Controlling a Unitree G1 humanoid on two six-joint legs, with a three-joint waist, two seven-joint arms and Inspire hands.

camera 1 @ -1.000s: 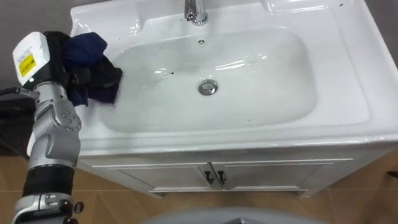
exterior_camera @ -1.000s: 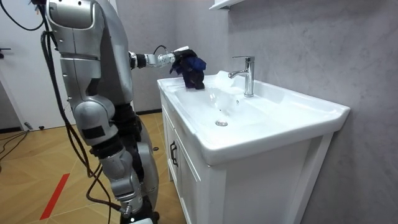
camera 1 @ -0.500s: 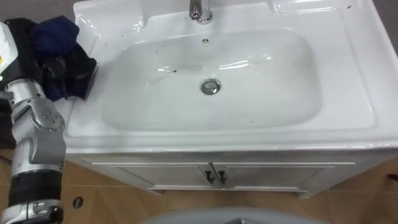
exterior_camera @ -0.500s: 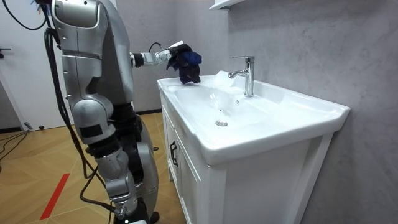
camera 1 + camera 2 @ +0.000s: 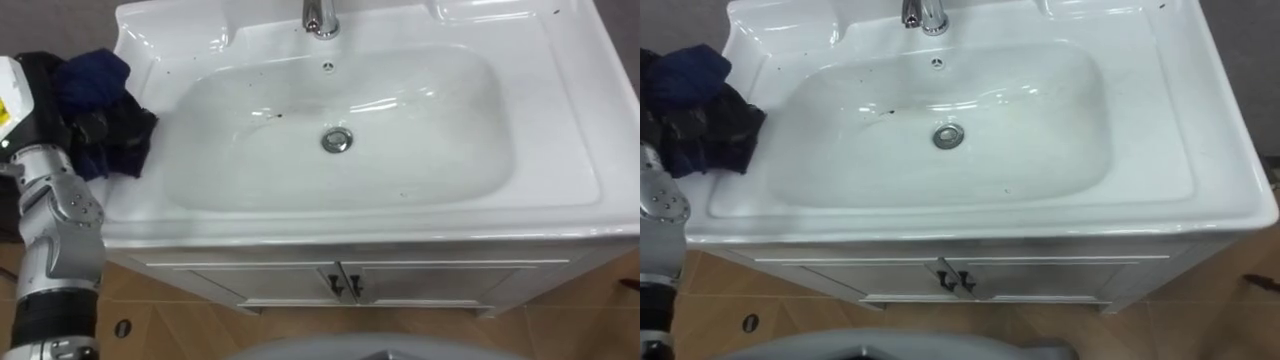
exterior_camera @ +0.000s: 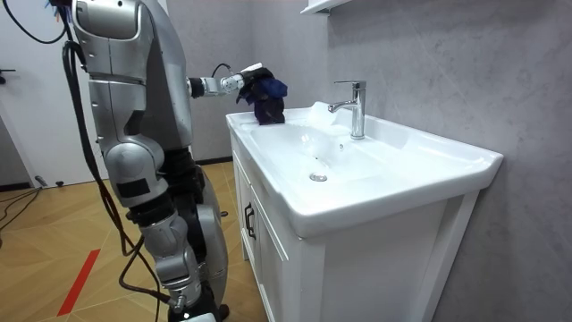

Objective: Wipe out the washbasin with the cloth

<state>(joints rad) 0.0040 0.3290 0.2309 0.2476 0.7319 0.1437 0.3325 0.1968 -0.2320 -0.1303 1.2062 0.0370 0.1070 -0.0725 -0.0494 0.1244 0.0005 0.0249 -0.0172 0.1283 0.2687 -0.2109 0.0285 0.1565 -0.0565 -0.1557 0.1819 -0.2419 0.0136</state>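
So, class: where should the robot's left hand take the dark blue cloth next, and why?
Probably sweep the dark blue cloth right and down into the basin, toward the dark speck at its back left. The left hand grips the cloth at the left rim, outside the bowl, where specks remain.

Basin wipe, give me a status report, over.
Left robot hand shut on blue cloth, at left rim of basin. Dark specks in bowl. Nothing blocking.
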